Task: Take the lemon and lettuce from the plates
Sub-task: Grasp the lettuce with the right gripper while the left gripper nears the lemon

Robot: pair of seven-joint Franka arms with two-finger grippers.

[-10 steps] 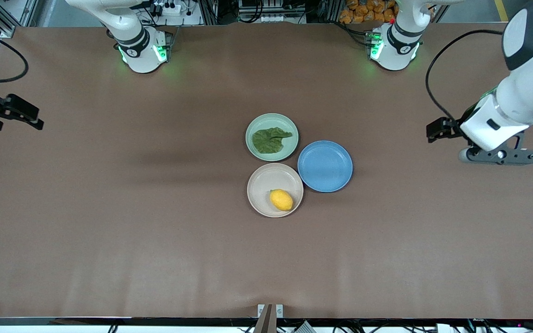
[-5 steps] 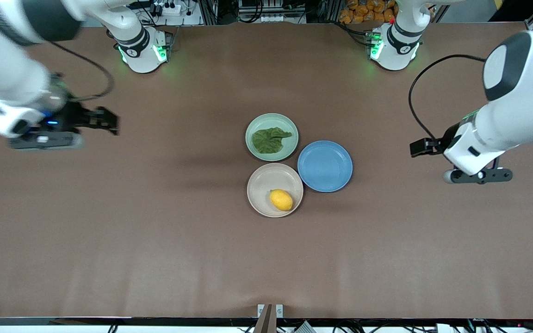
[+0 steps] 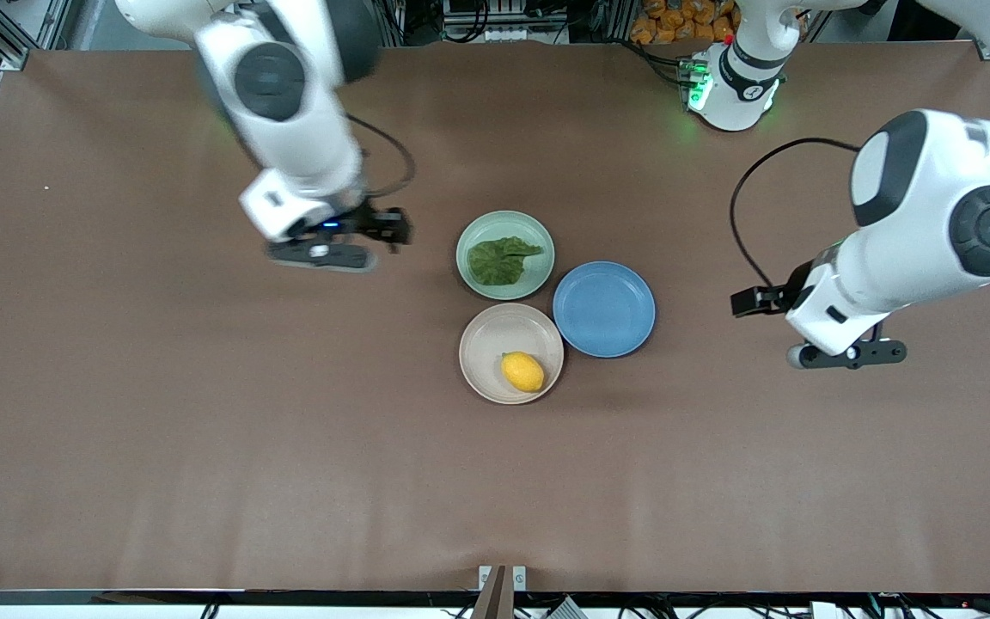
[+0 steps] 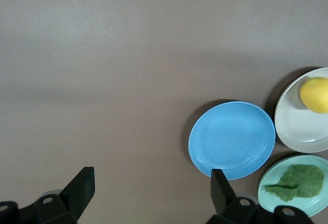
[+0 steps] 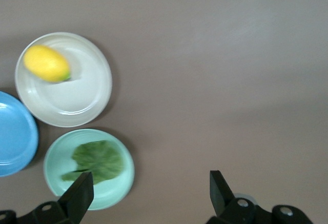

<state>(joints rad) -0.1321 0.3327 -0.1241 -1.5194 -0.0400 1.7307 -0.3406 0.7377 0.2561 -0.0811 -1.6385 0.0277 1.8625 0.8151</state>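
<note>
The lemon point(image 3: 522, 371) lies on the beige plate point(image 3: 485, 340), the plate nearest the front camera. The lettuce point(image 3: 499, 260) lies flat on the mint plate point(image 3: 505, 217). My right gripper point(image 3: 320, 254) is open and empty over bare table, beside the mint plate toward the right arm's end. My left gripper point(image 3: 847, 354) is open and empty over bare table, beside the blue plate toward the left arm's end. The left wrist view shows the lemon point(image 4: 314, 94) and lettuce point(image 4: 297, 181) off to one side of its gripper point(image 4: 152, 175). The right wrist view shows the lemon point(image 5: 47, 63), the lettuce point(image 5: 97, 162) and its gripper point(image 5: 151, 180).
An empty blue plate point(image 3: 604, 309) lies close beside both other plates on the side toward the left arm's end. It also shows in the left wrist view point(image 4: 231, 139) and at the edge of the right wrist view point(image 5: 15, 137). Brown table surface surrounds the three plates.
Both arms have swung in toward the plates. The right gripper came a long way from the table's end to beside the mint plate; the left gripper moved closer to the blue plate.
</note>
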